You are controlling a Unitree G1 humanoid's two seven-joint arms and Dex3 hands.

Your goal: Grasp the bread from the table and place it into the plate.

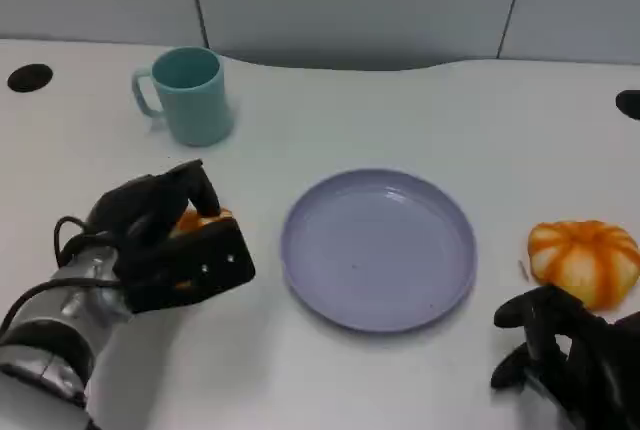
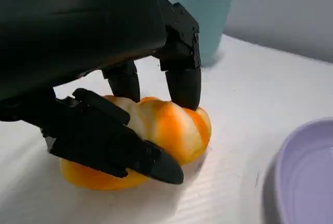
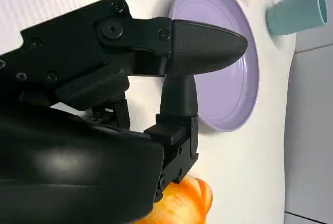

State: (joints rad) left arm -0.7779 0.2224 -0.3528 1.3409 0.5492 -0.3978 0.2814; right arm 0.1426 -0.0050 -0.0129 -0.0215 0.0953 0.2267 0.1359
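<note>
Left robot hand (image 1: 170, 240) grips a bread (image 2: 156, 130) on the surface (image 1: 400, 120), fingers (image 2: 182, 78) over its top, thumb along its near side. Bread rests on the surface, left of the plate (image 1: 378, 248), apart from its rim. Second bread (image 1: 585, 260) lies right of the plate, just beyond the right robot hand (image 1: 570, 355), which holds nothing, fingers curled. Teal cup (image 1: 190, 93) stands behind the left robot hand, toward the far edge. No writing legible anywhere. Open surface lies between plate and cup; dark holes (image 1: 29, 77) mark the far corners.
</note>
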